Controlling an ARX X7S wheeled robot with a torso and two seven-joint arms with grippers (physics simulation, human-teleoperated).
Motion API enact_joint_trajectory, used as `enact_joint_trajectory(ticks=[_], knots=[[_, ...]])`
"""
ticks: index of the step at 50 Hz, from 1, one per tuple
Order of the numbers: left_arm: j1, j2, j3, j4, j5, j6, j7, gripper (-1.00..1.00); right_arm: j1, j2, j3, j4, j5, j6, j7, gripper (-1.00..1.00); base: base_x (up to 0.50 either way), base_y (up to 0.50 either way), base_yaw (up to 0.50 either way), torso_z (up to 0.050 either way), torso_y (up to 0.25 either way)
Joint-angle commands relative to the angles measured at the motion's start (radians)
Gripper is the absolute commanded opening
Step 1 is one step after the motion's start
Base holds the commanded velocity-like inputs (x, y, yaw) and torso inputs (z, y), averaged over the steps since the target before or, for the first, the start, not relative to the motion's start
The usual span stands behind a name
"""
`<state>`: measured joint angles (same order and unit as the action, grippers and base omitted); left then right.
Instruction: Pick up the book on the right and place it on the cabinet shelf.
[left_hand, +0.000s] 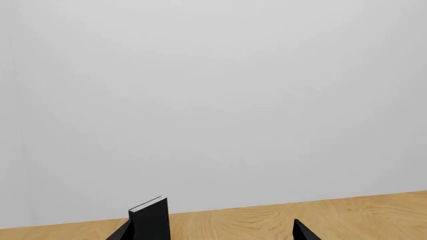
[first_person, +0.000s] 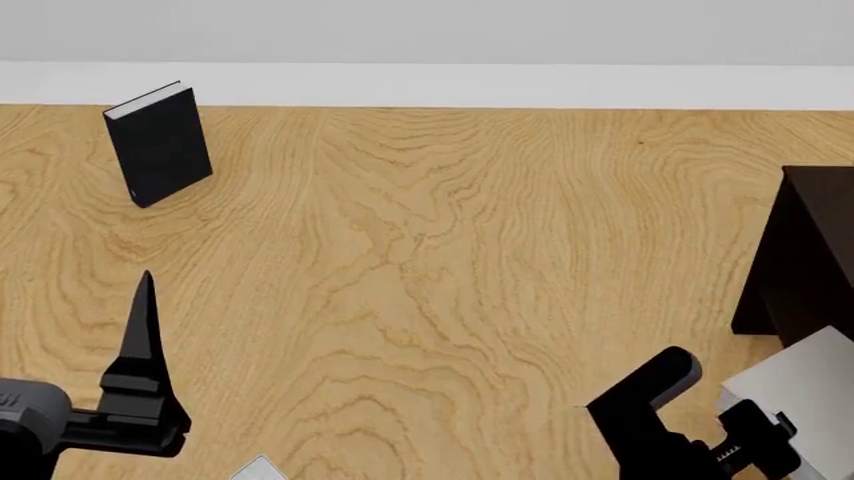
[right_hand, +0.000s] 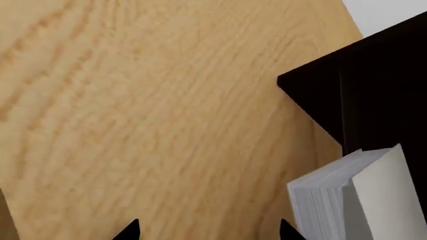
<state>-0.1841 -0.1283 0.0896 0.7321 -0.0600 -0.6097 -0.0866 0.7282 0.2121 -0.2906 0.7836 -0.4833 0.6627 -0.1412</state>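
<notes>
Head view: wood-grain table meets plain white wall.

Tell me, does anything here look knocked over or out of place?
Nothing looks spilled or broken. The black book stands upright alone on the wooden surface, far from the dark cabinet. The grey book stands beside that cabinet, not on a shelf.

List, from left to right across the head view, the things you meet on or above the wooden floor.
Left tool → black book → right arm → grey book and dark cabinet at the far right, overlapping each other.
</notes>
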Motion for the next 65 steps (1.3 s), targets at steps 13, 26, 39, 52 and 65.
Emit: enact_joint_trajectory(ticks=[13,26,39,52,65], knots=[[0.002,-0.014,0.008,0.002,-0.015,0.005,-0.013,1.00,0.039,0.036,0.048,0.066,0.109,-0.099,0.152,1.00,0.00,0.00,0.00,0.002,0.000],[0.002,-0.023,0.014,0.003,-0.025,0.006,-0.025,1.00,0.164,0.031,0.043,0.285,0.121,-0.214,0.212,1.00,0.00,0.00,0.00,0.002,0.000],[0.000,-0.031,0.020,0.002,-0.033,0.007,-0.037,1.00,0.260,0.043,0.043,0.411,0.124,-0.271,0.253,1.00,0.00,0.00,0.00,0.001,0.000],[-0.002,-0.040,0.026,0.005,-0.041,0.005,-0.048,1.00,0.313,0.054,-0.064,0.525,0.248,-0.288,0.295,1.00,0.00,0.00,0.00,0.002,0.001],[-0.004,-0.048,0.028,0.004,-0.051,0.006,-0.057,1.00,0.330,0.077,-0.202,0.525,0.434,-0.238,0.334,1.00,0.00,0.00,0.00,0.002,0.000]])
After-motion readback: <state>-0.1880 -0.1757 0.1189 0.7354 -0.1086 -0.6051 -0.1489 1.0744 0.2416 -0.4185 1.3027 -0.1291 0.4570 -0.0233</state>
